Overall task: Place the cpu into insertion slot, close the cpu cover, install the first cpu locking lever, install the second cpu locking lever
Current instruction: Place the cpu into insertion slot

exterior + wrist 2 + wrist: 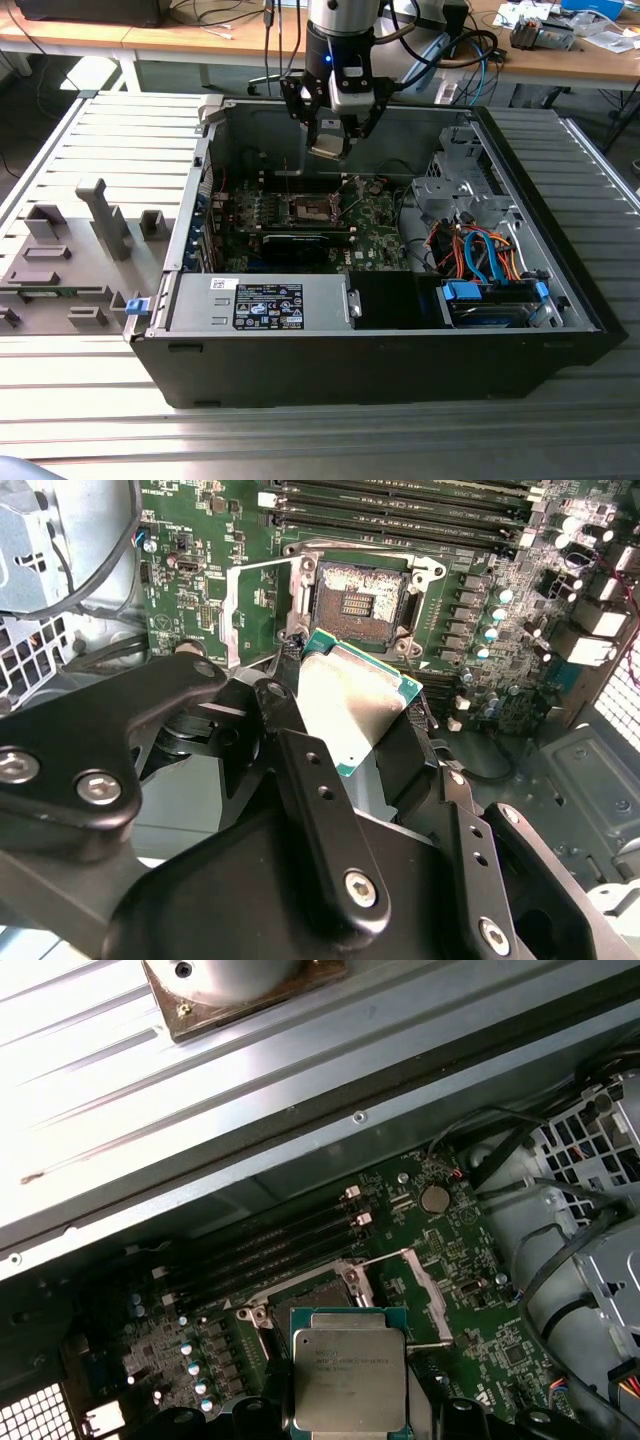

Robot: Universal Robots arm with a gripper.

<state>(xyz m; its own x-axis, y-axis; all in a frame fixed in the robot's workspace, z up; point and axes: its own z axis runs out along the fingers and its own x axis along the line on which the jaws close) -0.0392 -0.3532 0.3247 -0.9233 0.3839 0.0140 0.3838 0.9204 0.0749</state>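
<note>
Silver-grey cpu [352, 705] hangs clamped in the jaws above the empty insertion slot [358, 605]; cpu cover [428, 1295] open, nothing seated yet.

Ribbed grey metal table [560, 420] in front — behind it, wooden desks [150, 38] strewn with cables [215, 15], dark floor [95, 72] beneath.

Bright light is glaring off the ribbed desk [120, 1050] in the first wrist view, while the computer case [400, 370] interior is sitting in shadow.
</note>
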